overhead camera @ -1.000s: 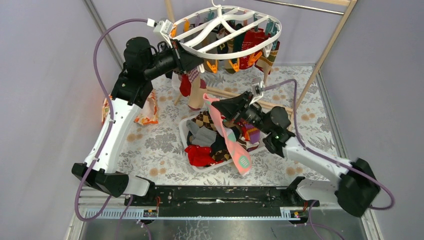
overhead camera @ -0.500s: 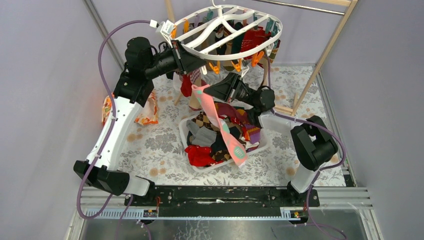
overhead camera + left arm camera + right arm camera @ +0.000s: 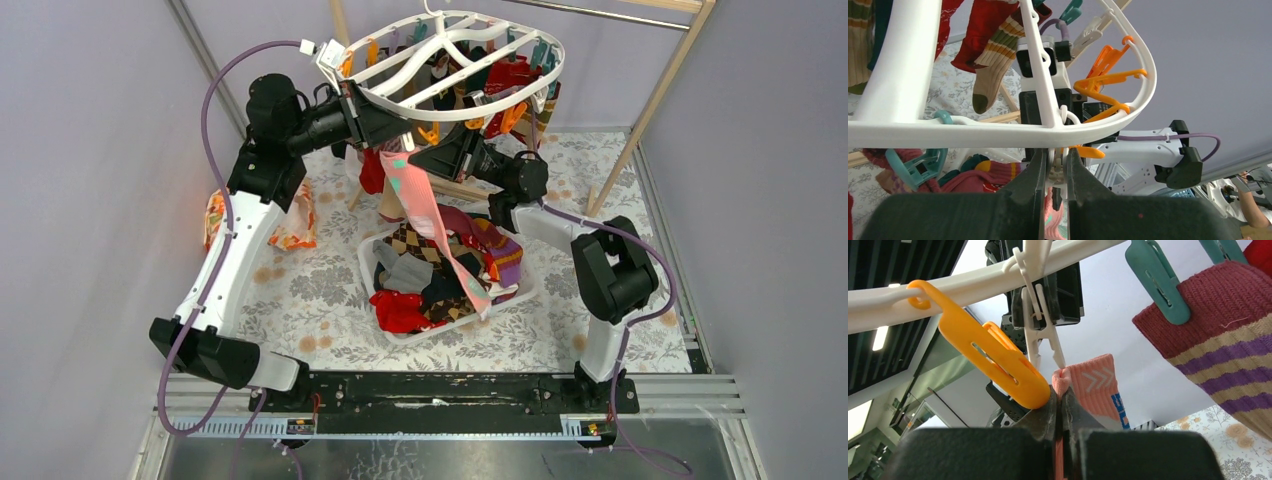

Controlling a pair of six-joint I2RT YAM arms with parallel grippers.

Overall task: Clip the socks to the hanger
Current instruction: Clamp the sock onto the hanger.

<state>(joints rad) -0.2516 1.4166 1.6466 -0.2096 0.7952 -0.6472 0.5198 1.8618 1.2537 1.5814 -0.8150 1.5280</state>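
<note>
The white oval hanger (image 3: 470,112) hangs at the back with several socks clipped on. My left gripper (image 3: 392,132) is under its near rim (image 3: 973,131), shut (image 3: 1057,165) on the handles of a white clip (image 3: 1057,172). My right gripper (image 3: 415,160) is shut on the cuff of a long pink sock (image 3: 425,215) and holds it up just below that white clip (image 3: 1040,330). In the right wrist view, the gripper (image 3: 1062,397) pinches the sock's folded edge (image 3: 1093,390), whose tip touches the clip's lower end. The sock's foot trails into the basket.
A white basket (image 3: 372,285) of mixed socks sits on the floral mat below. An orange clip (image 3: 998,362) rests against my right fingers. A teal clip (image 3: 1158,282) holds a maroon striped sock (image 3: 1228,335). An orange floral cloth (image 3: 295,225) lies left; wooden poles (image 3: 665,85) stand right.
My right gripper has risen and moved left with the pink sock, from above the basket to just under the hanger rim. The left gripper has stayed at the rim.
</note>
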